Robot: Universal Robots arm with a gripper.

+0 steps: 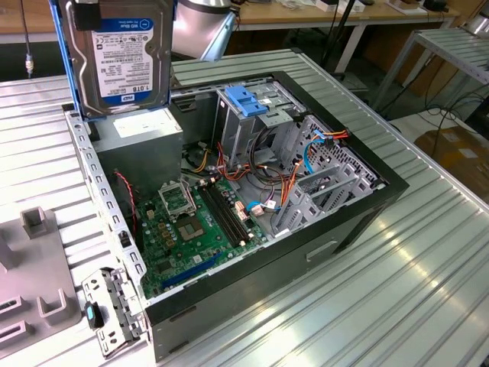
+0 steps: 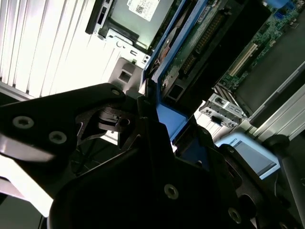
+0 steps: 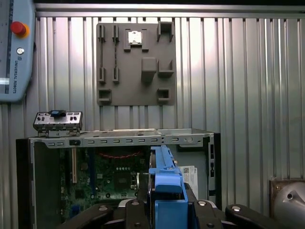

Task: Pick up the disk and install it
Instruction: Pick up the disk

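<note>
1. Exterior view: the disk [image 1: 122, 57] is held upright and raised at the exterior view's upper left. It hangs above the end of the open computer case [image 1: 351, 229] where the grey power supply box [image 1: 141, 141] sits. The disk is a flat silver metal drive. Its white label with a blue band faces the camera, and blue plastic carrier rails run down both long sides. The motherboard [image 1: 195, 229] lies exposed in the case. The grey drive cage [image 1: 229, 126] carries a blue-handled bracket [image 1: 246, 99].
2. First wrist view: the disk [image 3: 164, 171] appears edge-on over the case interior, with a blue rail toward the camera. The gripper [image 3: 166, 202] is clamped on the disk, with black fingers [image 3: 140, 195] against either face. A grey fixture plate [image 3: 136, 62] lies on the ribbed metal table [image 3: 248, 95] beyond the case.
3. Second wrist view: the gripper [image 2: 159, 112] pinches the blue carrier end. The disk [image 2: 190, 47] shows its circuit-board underside and a connector.
</note>
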